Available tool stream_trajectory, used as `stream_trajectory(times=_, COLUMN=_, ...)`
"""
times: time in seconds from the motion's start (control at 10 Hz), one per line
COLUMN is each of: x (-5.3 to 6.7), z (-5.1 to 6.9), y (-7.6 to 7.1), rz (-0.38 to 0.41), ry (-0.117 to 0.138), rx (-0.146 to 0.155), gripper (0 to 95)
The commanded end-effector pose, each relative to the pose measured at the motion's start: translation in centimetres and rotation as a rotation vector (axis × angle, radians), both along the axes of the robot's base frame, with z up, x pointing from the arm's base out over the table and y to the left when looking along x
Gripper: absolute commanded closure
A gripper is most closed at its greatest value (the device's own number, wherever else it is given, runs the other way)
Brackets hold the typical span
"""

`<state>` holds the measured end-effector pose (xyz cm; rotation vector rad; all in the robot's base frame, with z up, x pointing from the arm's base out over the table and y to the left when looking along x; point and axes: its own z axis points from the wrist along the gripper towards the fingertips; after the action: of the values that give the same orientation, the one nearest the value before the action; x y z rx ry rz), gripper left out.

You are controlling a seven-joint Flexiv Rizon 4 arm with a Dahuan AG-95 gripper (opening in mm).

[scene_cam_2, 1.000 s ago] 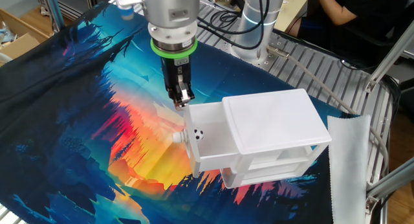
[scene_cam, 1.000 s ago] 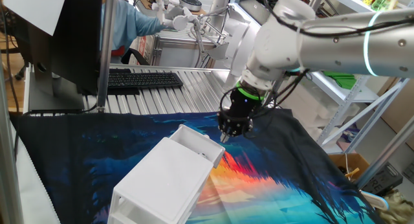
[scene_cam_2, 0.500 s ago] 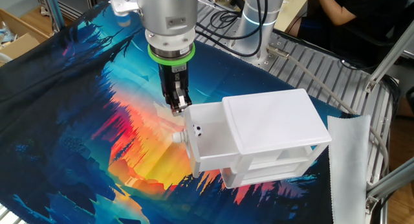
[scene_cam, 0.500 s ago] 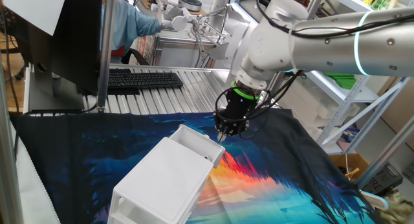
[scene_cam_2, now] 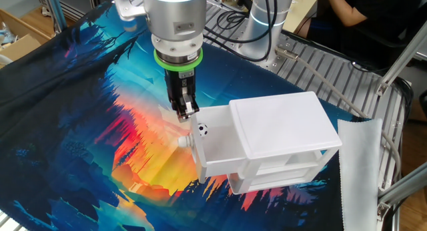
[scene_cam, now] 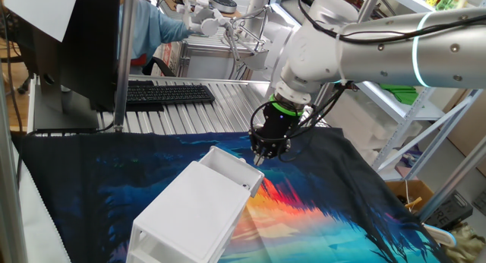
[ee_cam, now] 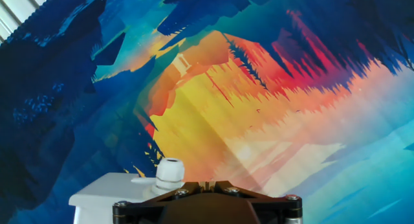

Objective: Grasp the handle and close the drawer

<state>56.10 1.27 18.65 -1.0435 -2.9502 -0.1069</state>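
The shallow white plastic drawer (scene_cam_2: 215, 143), pulled out of its white box cabinet (scene_cam_2: 283, 134), is judged light and free-sliding, best gripped by its small round white knob (scene_cam_2: 183, 141), beside which the narrow, empty claw (scene_cam_2: 183, 111) is held.

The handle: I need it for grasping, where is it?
In the other fixed view the handle juts from the open drawer front's left end, just below the gripper.

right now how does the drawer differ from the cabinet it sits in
The drawer is an open-topped shallow tray, pulled out; the cabinet is an open-sided frame with a flat lid-like top. The drawer carries a small round knob on its front; the cabinet shows none. Both are plain white plastic.
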Motion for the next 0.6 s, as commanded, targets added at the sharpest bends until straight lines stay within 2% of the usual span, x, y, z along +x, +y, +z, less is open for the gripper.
stream_trajectory(times=0.1, x=0.3, z=0.3, y=0.4, rz=-0.010, ry=0.004, rx=-0.003, gripper=95.0)
stream_trajectory(times=0.3, x=0.7, z=0.7, y=0.7, rz=-0.020, ry=0.006, rx=-0.002, gripper=95.0)
stream_trajectory(times=0.6, x=1.5, z=0.5, y=0.7, rz=-0.028, ry=0.007, rx=-0.006, gripper=95.0)
